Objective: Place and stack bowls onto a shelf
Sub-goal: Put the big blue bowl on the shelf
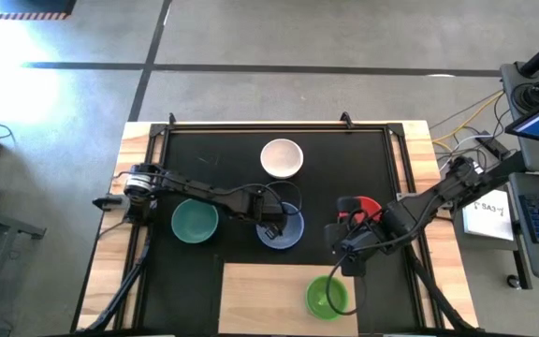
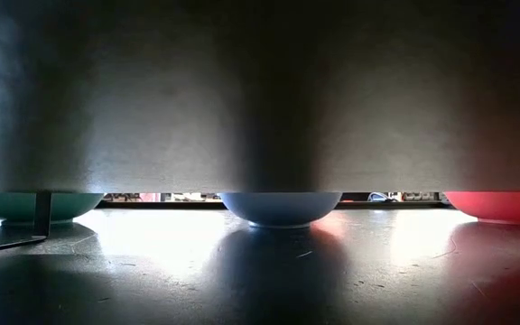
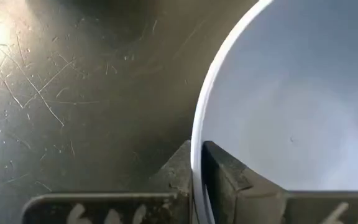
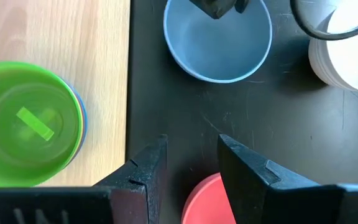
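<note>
From above, you see your left gripper at the left rim of the pale blue bowl, in the middle of the black mat. The teal bowl sits to its left and the white bowl lies farther back. Your right gripper hangs over the mat just beside the red bowl. The green bowl sits on the shelf at the near edge.

From table height, you see the teal bowl, the pale blue bowl and the red bowl in a row on the mat.

In your left wrist view, the fingers pinch the pale blue bowl's rim, one inside and one outside.

In your right wrist view, the fingers are a little apart and hold nothing. The green bowl sits in a stack on the shelf.
</note>
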Controlling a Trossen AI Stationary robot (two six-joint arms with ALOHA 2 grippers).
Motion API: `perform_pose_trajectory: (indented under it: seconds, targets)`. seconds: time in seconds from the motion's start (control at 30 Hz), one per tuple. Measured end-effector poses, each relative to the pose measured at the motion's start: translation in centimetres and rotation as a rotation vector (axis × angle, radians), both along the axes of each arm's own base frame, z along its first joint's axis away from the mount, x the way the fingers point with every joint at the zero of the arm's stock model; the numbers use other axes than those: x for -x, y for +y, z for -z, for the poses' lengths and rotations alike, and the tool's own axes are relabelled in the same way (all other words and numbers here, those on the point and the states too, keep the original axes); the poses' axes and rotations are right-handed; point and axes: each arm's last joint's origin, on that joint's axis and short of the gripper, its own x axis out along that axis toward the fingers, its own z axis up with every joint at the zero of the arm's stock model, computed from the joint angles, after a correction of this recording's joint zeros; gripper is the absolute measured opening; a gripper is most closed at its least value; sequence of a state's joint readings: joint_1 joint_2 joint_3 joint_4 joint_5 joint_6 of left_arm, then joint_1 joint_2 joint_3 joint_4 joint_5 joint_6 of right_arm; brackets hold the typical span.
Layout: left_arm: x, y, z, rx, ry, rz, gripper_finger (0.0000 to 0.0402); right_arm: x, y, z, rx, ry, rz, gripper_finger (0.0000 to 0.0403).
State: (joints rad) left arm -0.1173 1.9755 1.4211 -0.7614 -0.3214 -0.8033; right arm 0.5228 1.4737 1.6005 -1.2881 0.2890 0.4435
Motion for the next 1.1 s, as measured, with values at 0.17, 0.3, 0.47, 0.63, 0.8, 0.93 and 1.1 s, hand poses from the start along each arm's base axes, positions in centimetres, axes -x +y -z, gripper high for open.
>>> perform_pose_trajectory:
  seconds: [0.17,0.3,0.47,0.63,0.8,0.93,1.1]
  targets:
    - [-0.4,0.0,-1.2,0.008,-0.005,0.060,0.0004,-0.3,0.2,0.4,0.008,0.013,-0.002,0.0130]
    - [-0.6,-0.5,-3.0,0.052,-0.025,0.125,0.0001,-0.3,0.2,0.4,0.006,0.016,-0.002,0.0130]
    - [-0.5,-1.8,-5.5,0.042,-0.078,0.181,0.0000,-0.3,0.2,0.4,0.006,0.017,-0.003,0.0130]
    - [-0.3,-3.6,-7.6,0.049,-0.148,0.222,0.0000,-0.2,0.1,0.4,0.009,0.023,-0.003,0.0130]
    - [0.4,-7.0,-8.2,0.137,-0.166,0.284,0.0000,-0.2,0.1,0.5,0.011,0.028,-0.001,0.0130]
    - [0.9,-9.5,-8.3,0.270,-0.177,0.323,0.0000,-0.2,0.1,0.5,0.011,0.029,-0.001,0.0130]
    - [1.8,-11.8,-8.2,0.385,-0.157,0.304,0.0000,-0.2,0.1,0.5,0.005,0.026,0.013,0.0130]
